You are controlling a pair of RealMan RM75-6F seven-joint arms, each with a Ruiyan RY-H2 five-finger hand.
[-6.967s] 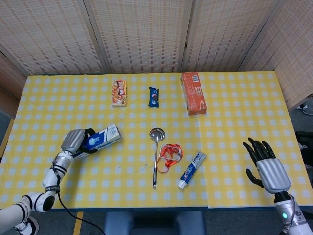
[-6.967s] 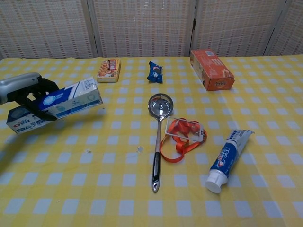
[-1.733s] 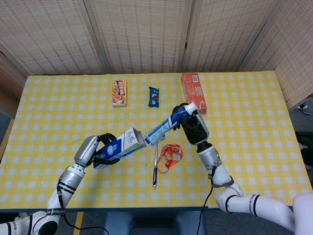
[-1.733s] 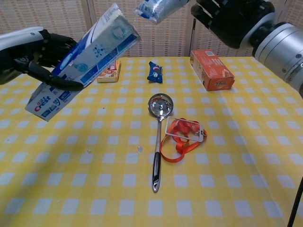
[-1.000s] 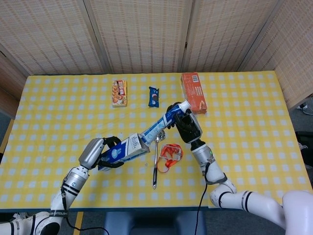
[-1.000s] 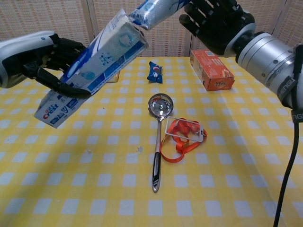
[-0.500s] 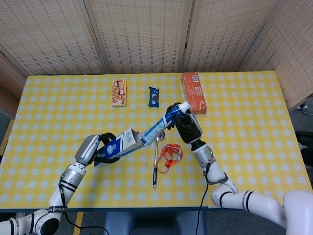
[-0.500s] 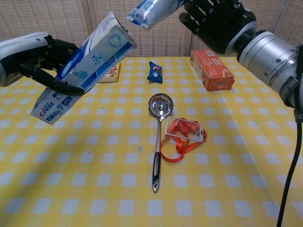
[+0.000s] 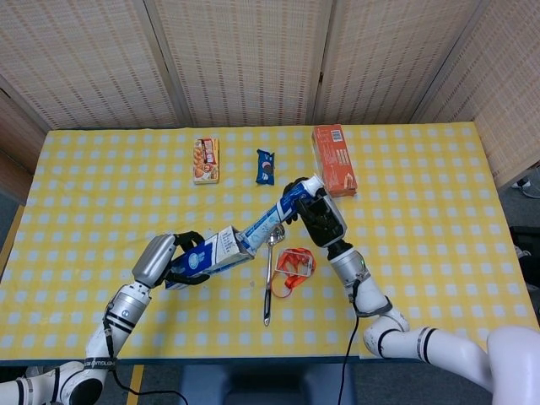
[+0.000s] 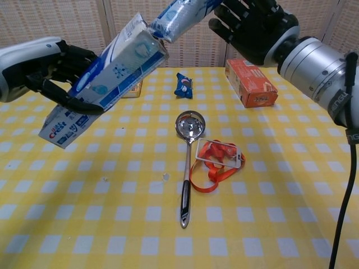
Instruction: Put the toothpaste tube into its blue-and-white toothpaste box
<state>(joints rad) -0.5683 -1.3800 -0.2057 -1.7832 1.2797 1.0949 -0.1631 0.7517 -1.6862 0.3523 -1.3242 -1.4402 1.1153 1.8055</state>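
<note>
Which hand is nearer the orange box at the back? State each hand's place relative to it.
Right. The right hand, holding the toothpaste tube, sits just in front of the orange box; the left hand, gripping the toothpaste box, is far off to its front-left.

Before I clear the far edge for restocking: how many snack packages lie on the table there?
3. A pale cookie pack at far left, a small blue wrapper in the middle, and an orange box to the right. None looks hidden.

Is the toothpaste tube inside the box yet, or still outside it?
Only its tip: the toothpaste tube meets the mouth of the box, most of it outside.
</note>
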